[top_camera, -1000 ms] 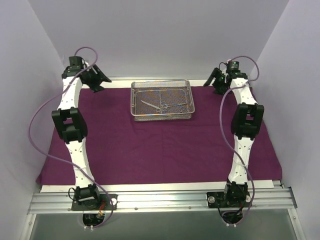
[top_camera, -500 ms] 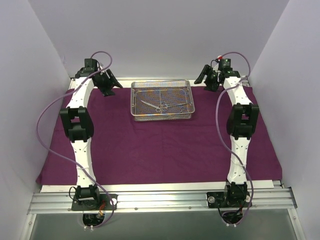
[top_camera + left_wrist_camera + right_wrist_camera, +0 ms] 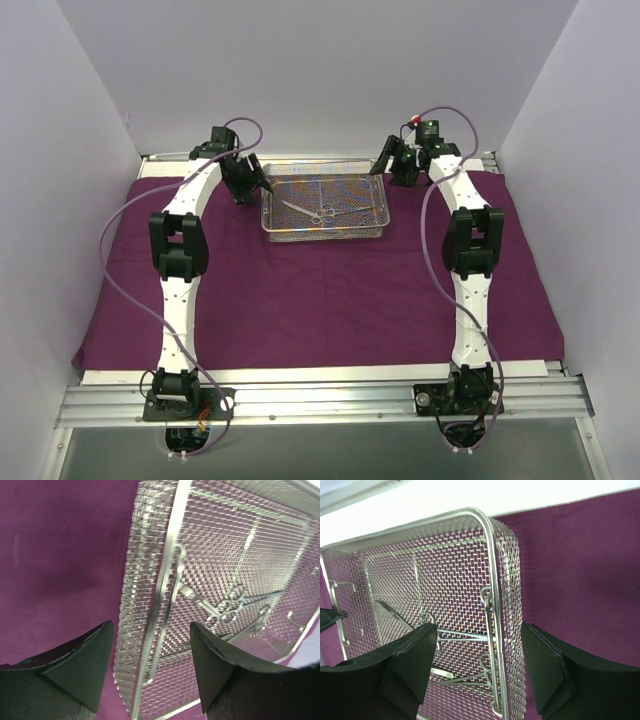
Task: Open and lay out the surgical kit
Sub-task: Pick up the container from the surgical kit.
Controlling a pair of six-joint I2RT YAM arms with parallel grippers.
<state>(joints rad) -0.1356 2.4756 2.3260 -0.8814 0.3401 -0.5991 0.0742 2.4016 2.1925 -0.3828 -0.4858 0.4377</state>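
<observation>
Both arms are swinging inward toward the wire-mesh tray [image 3: 323, 235], so you are now seeing the left gripper [image 3: 246, 181] hovering at its left end and the right gripper [image 3: 394, 160] at its right end. Each claw is standing wide open and gripping nothing, and in each wrist view the two fingers are framing the end wall's rim. One rectangular, silver tray is sitting at the far middle of one dark purple cloth [image 3: 320, 295], which is lying flat. Thin metal ring-handled instruments [image 3: 318, 210] are lying crossed on the mesh floor. You are seeing at least two, and the exact count is not resolving.
</observation>
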